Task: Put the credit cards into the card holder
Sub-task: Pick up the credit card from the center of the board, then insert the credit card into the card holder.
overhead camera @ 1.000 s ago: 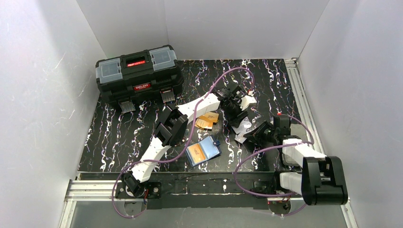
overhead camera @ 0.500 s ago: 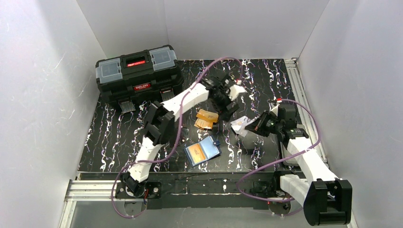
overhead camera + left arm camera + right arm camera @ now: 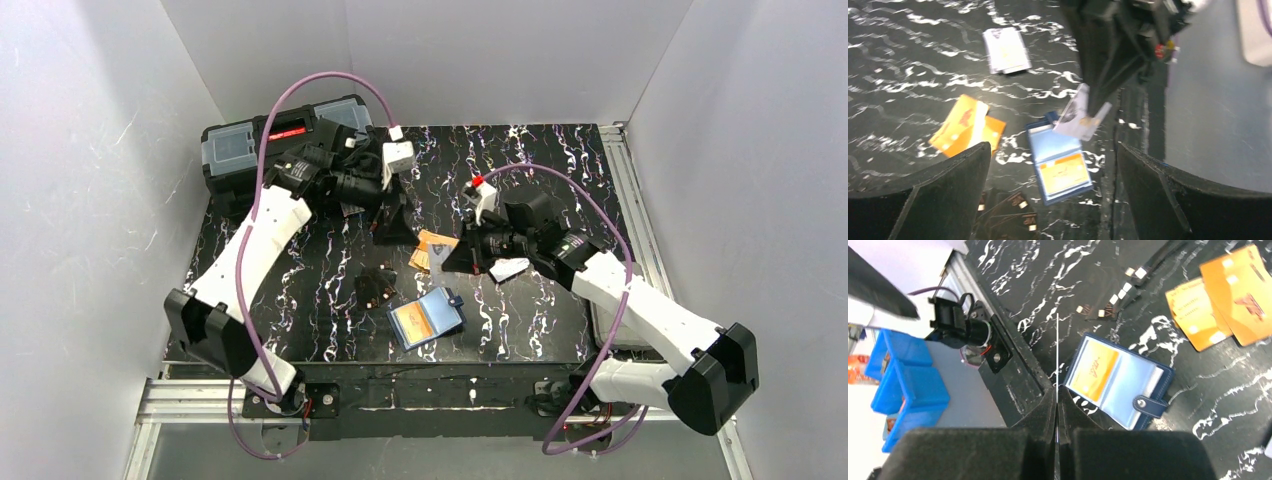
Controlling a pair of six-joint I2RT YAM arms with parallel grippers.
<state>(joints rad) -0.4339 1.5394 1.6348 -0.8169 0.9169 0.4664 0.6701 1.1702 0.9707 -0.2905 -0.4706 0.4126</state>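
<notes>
The card holder (image 3: 427, 318) lies open near the table's front edge, with an orange card in one clear pocket (image 3: 1060, 162) (image 3: 1118, 377). My right gripper (image 3: 458, 262) hangs just above and behind it, shut on a whitish-grey credit card (image 3: 440, 262). That card shows flat in the left wrist view (image 3: 1080, 117) and edge-on as a thin white line in the right wrist view (image 3: 1057, 355). Two orange credit cards (image 3: 435, 250) (image 3: 965, 130) (image 3: 1223, 300) lie overlapped behind the holder. Another whitish card (image 3: 508, 268) (image 3: 1007, 50) rests on the table. My left gripper (image 3: 390, 222) (image 3: 1053, 195) is open and empty.
A big black toolbox (image 3: 290, 160) stands at the back left, close to the left arm. Several dark cards (image 3: 375, 288) (image 3: 1008, 210) (image 3: 1118, 295) lie left of the holder. White walls close in three sides. Blue bins (image 3: 903, 375) sit beyond the front rail.
The left arm swung from the table's middle back towards the toolbox, and its jaws opened wide. The right arm reached left with the whitish card, ending above the holder.
</notes>
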